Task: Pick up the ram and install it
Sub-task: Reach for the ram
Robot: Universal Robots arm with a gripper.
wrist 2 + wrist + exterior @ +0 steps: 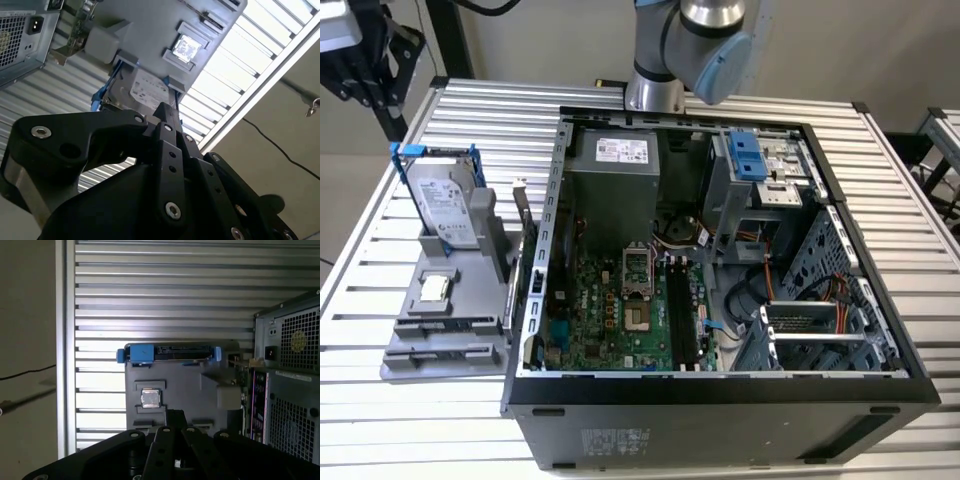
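Note:
The ram (523, 222) is a thin dark strip standing on edge in the grey holder (460, 330), in the low slots at its near end. In the first wrist view the ram (244, 379) is partly hidden by my gripper. My gripper (170, 416) hangs high over the holder. Its black fingers (166, 120) are pressed together with nothing between them. The motherboard's black slots (684, 312) lie inside the open case (720, 385).
In the holder a silver hard drive in a blue frame (448, 205) stands upright, and a small square silver chip (434, 288) lies nearer. The arm's base (655, 90) rises behind the case. A slatted metal table (360, 300) carries everything.

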